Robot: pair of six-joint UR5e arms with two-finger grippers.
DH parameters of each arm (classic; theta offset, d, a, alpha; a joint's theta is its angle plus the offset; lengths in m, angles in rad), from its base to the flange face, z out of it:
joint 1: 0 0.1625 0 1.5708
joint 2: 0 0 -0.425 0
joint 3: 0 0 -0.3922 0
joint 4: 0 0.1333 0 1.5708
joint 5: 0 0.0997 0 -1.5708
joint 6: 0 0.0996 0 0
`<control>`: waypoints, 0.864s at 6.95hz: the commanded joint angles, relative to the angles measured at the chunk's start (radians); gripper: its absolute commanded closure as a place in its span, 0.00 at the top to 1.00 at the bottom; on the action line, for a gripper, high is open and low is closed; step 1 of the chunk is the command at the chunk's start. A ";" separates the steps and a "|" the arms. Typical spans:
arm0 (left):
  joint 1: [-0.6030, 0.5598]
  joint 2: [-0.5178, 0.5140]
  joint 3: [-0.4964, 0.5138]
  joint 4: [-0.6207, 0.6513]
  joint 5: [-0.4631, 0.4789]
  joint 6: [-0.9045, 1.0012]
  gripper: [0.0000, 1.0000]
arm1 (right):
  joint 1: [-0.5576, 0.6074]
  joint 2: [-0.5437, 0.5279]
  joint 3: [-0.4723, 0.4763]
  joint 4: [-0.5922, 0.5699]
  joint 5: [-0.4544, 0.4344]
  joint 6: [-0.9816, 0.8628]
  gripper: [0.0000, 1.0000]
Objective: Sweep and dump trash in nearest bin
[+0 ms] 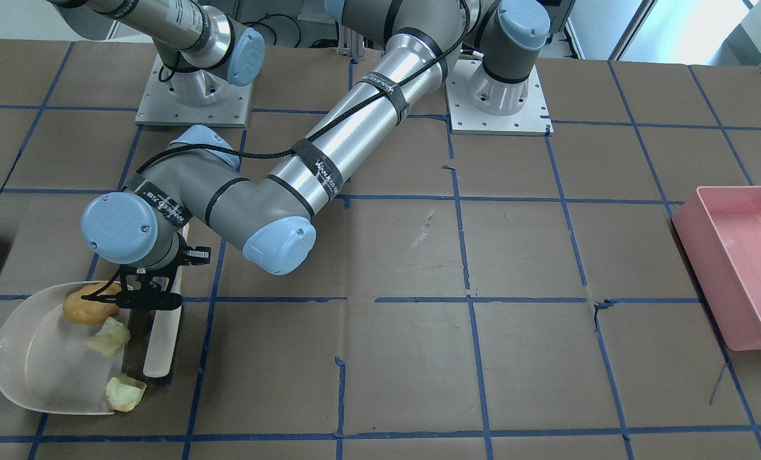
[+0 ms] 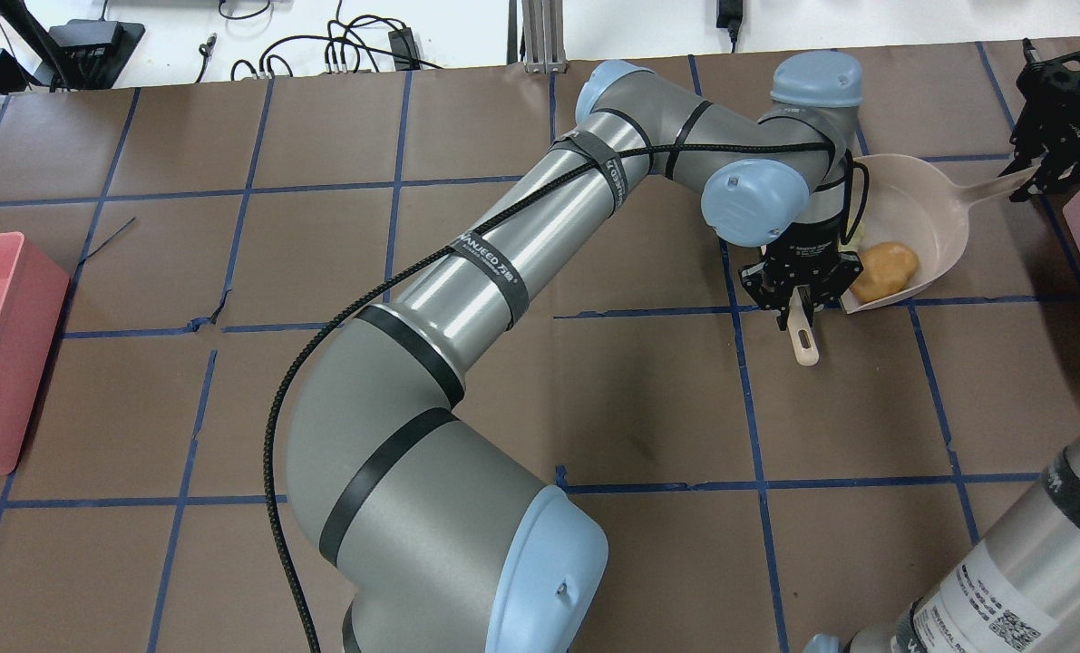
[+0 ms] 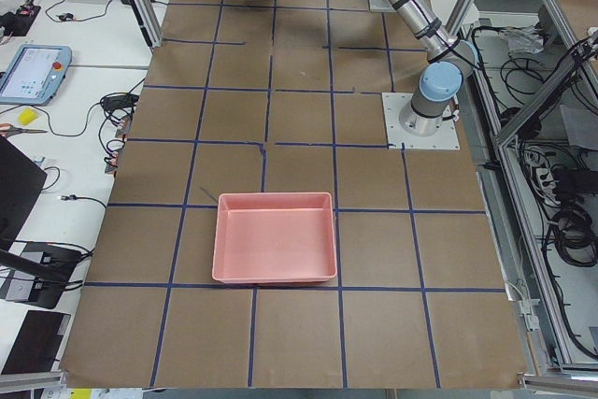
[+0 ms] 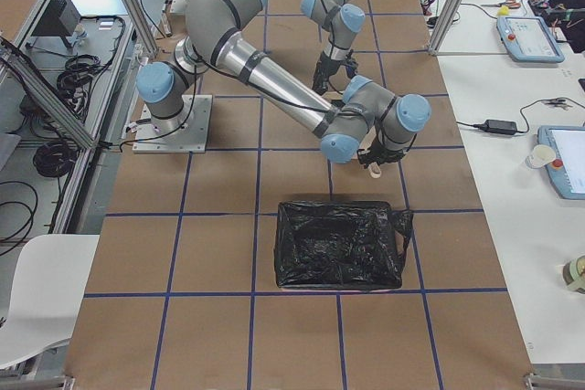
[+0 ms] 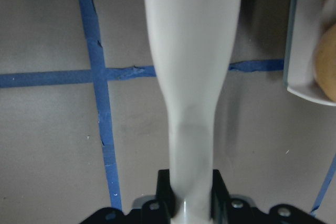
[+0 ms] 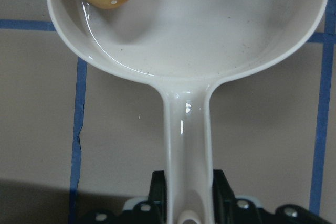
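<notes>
Brown table (image 1: 418, 358) bears pink bin (image 1: 712, 268) well apart, black bin (image 4: 338, 244) near dustpan (image 1: 35, 358).

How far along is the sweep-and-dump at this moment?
Done: the tan lump lies in the dustpan. In hand: left gripper holds the brush, right gripper the pan's handle; two yellow-green chunks sit at the lip. Left: finish sweeping, dump in the black-lined bin.

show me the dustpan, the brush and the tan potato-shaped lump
dustpan (image 1: 38, 361), exterior front-facing view, bare floor of the pan
brush (image 1: 161, 342), exterior front-facing view, pale back above the dark bristles
tan lump (image 1: 85, 312), exterior front-facing view, its rounded top
</notes>
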 commanded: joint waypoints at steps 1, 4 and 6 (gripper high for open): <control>0.000 -0.002 0.000 0.003 0.002 0.002 0.19 | 0.000 0.000 0.000 0.000 0.000 0.000 0.01; 0.001 -0.003 0.000 0.032 -0.002 0.004 0.19 | 0.000 0.000 0.000 0.000 0.000 0.000 0.01; 0.000 -0.005 -0.003 0.057 -0.008 0.075 0.19 | 0.000 0.000 0.002 0.000 0.000 0.000 0.01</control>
